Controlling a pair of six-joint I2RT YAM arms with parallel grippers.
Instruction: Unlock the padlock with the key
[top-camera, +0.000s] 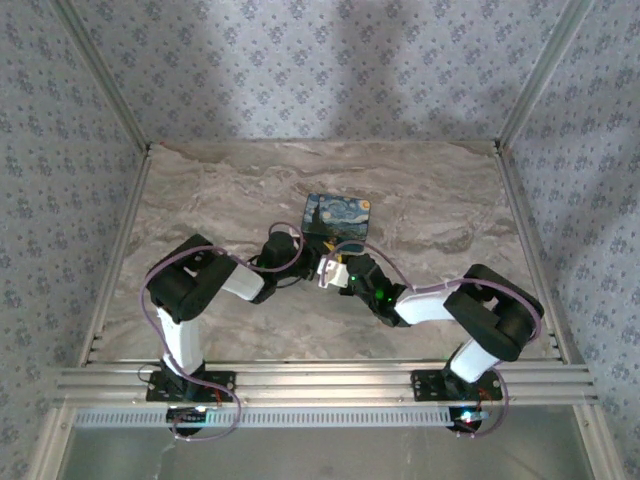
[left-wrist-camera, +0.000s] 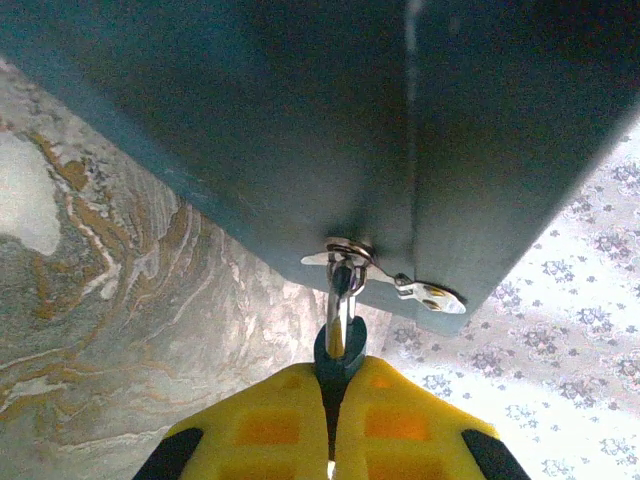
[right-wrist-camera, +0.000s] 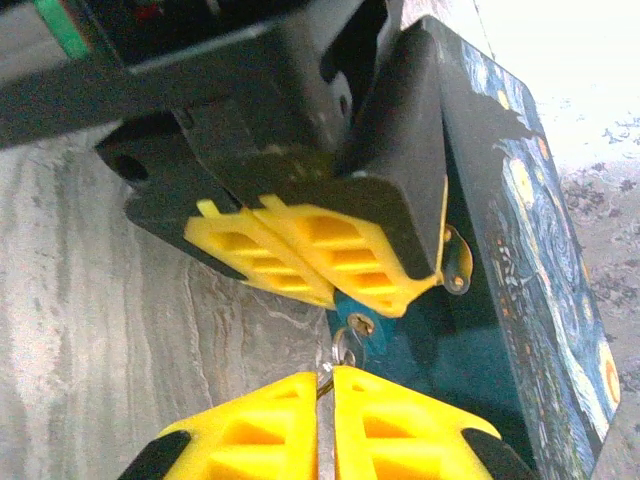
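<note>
The box (top-camera: 338, 218) sits near the middle of the marbled table (top-camera: 200, 190), painted face up, and both grippers meet at its near edge. A small padlock hangs from the latch on the teal side (metal shackle through it, teal body out). The left gripper (left-wrist-camera: 335, 385) is clamped on that body. The right gripper (right-wrist-camera: 328, 385) is nearly closed, its tips at a small metal ring (right-wrist-camera: 343, 352) on the key's head; whether it pinches the ring I cannot tell.

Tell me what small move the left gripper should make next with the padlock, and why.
Probably keep the left gripper still to steady the padlock. Its fingers are shut on the padlock's teal body, and the shackle sits in the box's latch, so holding still looks like the step left.
</note>
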